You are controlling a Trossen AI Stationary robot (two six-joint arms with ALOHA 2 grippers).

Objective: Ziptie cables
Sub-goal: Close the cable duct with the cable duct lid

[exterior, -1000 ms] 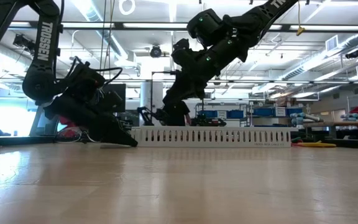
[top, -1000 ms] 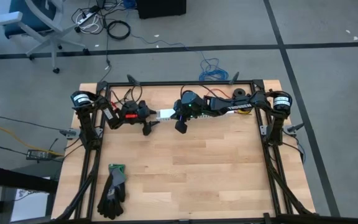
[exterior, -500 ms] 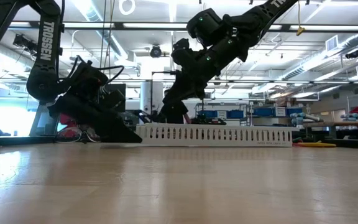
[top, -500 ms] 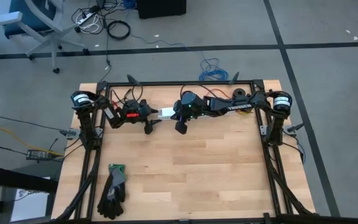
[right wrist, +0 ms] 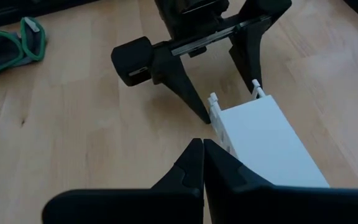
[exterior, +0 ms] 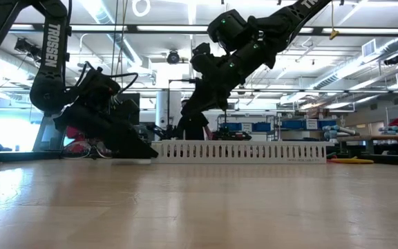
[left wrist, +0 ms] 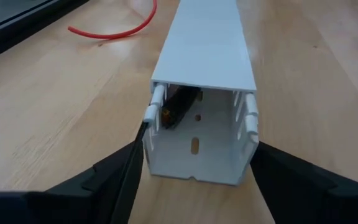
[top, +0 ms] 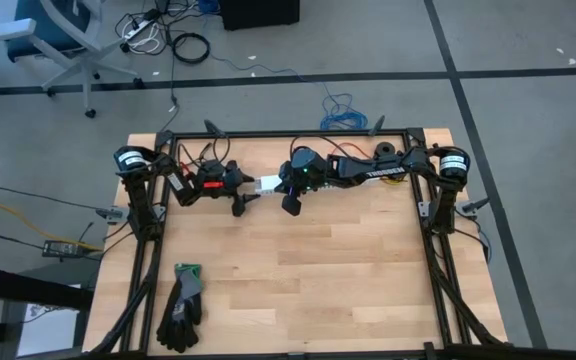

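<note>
A white slotted channel [left wrist: 204, 50] with a lid lies on the table near the far edge, its open end toward my left gripper [left wrist: 197, 155]. Inside that end sits a small dark connector [left wrist: 178, 107] with a trace of yellow and red wire; the rest of the cables is hidden by the lid. My left gripper [top: 240, 195] is low on the table at the channel's left end [top: 266, 183]. My right gripper [right wrist: 202, 144] is shut and hovers just near of the channel [right wrist: 266, 143]. In the high view my right gripper [top: 290, 203] is right of the left one. My left gripper has the channel's open left end between its two fingers, one finger [left wrist: 129, 171] against each slotted side wall [left wrist: 149, 134]. The fingers come level from the table's left and lie along the channel. The channel rests flat on the table.
A single red wire [left wrist: 114, 31] curves on the wood beyond the channel. A pair of dark and green gloves [top: 183, 305] lies near the table's near left corner. Black frame rails [top: 288, 135] run along the table's edges. Bare wood [top: 348, 270] spreads over the near half.
My left gripper has moved a little toward the table's right edge, staying low. The white channel has slid with it a short way to the right along the table. My right arm has kept still.
</note>
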